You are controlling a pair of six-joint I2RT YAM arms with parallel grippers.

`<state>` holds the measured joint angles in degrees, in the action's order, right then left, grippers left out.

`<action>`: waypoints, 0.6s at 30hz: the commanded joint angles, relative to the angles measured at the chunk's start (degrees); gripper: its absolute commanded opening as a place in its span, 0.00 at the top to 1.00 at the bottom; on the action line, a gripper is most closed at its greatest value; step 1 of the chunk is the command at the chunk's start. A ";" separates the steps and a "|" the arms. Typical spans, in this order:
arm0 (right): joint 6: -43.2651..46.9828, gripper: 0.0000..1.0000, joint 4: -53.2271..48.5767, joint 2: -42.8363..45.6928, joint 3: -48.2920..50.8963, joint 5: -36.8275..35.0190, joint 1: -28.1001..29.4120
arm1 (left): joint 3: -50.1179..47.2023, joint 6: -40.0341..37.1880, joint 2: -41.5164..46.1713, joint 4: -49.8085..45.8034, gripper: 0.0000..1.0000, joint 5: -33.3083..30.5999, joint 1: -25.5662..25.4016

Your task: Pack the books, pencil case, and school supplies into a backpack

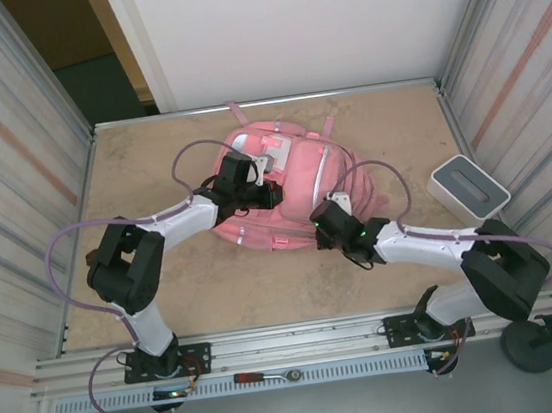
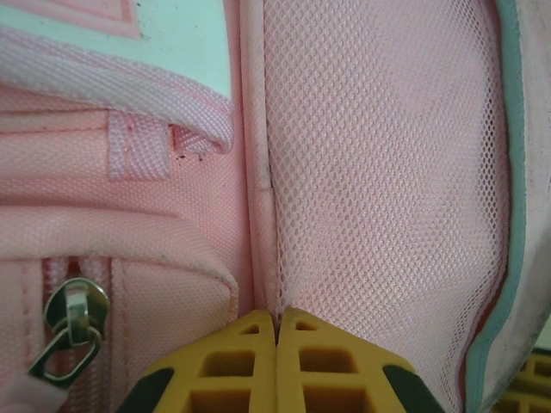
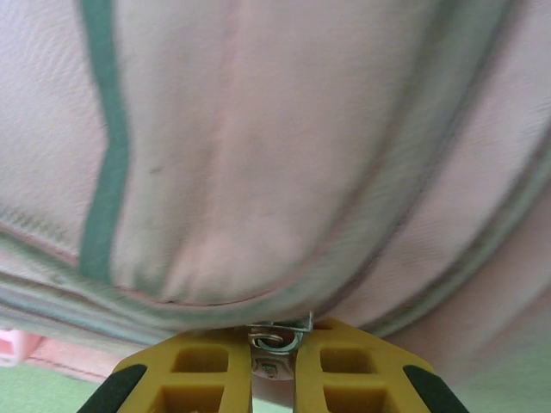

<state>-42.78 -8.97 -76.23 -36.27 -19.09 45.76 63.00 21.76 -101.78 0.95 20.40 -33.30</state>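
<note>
Pink backpack (image 1: 299,189) lying flat (white-patched)

Ahead of left gripper (image 2: 277,331): backpack (image 2: 379,172) mesh blocks, no gap.
Ahead of right gripper (image 3: 274,344): backpack bulge blocks.
Behind right gripper: bare table (image 1: 399,141), grey box (image 1: 469,187) well apart.

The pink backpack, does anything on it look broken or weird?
Nothing looks broken or spilled. The backpack lies on the table, with the left gripper pinching a seam and the right gripper pinching a zipper pull. Only a few tiny dark specks sit near a fabric loop.
</note>
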 commanded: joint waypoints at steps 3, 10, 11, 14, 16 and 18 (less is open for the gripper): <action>9.09 0.94 -2.53 5.69 4.14 9.50 -8.43 | -1.67 -2.26 -1.14 -12.82 1.00 -4.37 2.36; 15.31 0.96 2.54 5.61 4.57 16.39 -10.35 | -1.00 -2.40 -1.76 -12.99 1.00 -3.62 2.45; 15.45 0.97 2.47 5.28 4.40 16.94 -11.00 | -0.90 -2.47 -1.67 -13.14 1.00 -3.64 2.45; 15.98 0.99 2.50 5.64 4.33 18.84 -11.71 | -0.88 -2.81 -0.07 -13.50 1.00 -3.36 2.45; 16.29 0.99 2.91 6.53 4.37 20.64 -11.66 | -1.29 -3.10 2.19 -13.06 0.92 -2.92 2.45; 16.48 1.00 2.83 7.53 4.44 22.01 -11.84 | -1.89 -3.83 5.15 -12.67 0.77 -2.56 2.30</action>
<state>-28.25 -5.17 -70.94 -32.67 0.47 34.54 63.59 20.05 -100.49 -2.44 20.99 -32.86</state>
